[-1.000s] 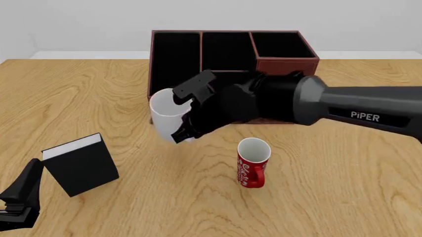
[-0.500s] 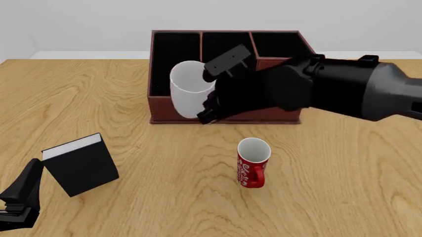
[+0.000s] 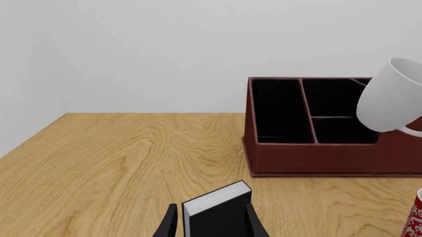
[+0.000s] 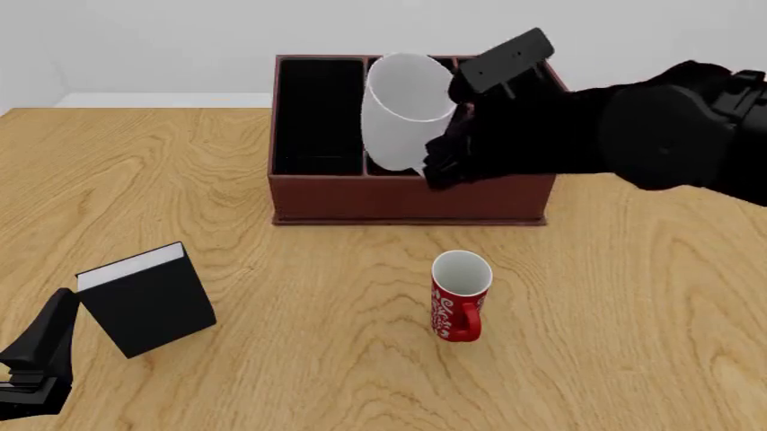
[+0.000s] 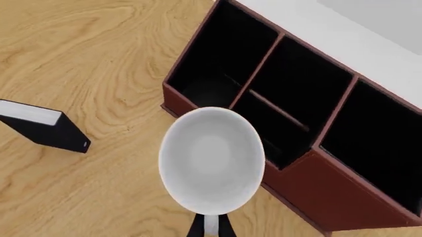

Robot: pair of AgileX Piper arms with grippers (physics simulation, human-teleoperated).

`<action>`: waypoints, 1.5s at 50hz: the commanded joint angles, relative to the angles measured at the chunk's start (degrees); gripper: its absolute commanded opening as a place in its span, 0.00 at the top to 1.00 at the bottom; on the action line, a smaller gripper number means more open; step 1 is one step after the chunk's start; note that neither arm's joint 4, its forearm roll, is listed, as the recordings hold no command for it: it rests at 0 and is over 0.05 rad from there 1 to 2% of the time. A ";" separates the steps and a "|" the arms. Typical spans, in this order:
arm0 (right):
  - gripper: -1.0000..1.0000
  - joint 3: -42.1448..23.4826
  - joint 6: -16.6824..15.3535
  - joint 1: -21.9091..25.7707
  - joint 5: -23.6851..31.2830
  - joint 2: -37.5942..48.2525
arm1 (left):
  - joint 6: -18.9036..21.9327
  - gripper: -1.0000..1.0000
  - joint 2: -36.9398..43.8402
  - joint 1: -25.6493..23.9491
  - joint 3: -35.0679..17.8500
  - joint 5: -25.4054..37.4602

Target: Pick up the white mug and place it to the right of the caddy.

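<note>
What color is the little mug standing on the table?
The little mug is red with white patterning, clearest in the front view.

— What sits on the surface?

— It's light wood. The caddy stands at the back, near the middle. In front of it, well apart, the red mug stands upright, handle toward the camera.

— Anything on the left?

— A black book with white pages, standing on edge, at the near left.
</note>
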 commanded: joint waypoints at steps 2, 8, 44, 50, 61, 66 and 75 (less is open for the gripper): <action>1.00 2.91 0.06 -3.81 0.39 -8.82 | 0.00 0.00 0.00 0.00 0.00 0.00; 1.00 5.50 -0.91 -7.30 0.01 -12.61 | 0.00 0.00 0.00 0.00 0.00 0.00; 1.00 9.39 1.38 -19.01 6.32 -28.71 | 0.00 0.00 0.00 0.00 0.00 0.00; 1.00 9.11 1.84 -20.95 7.91 -31.18 | 0.00 0.00 0.00 0.00 0.00 0.00; 1.00 9.43 3.14 -24.39 9.59 -34.79 | 0.00 0.00 0.00 0.00 0.00 0.00; 1.00 9.15 3.72 -26.14 10.53 -36.19 | 0.00 0.00 0.00 0.00 0.00 0.00; 1.00 8.37 3.90 -30.52 11.32 -37.40 | 0.00 0.00 0.00 0.00 0.00 0.00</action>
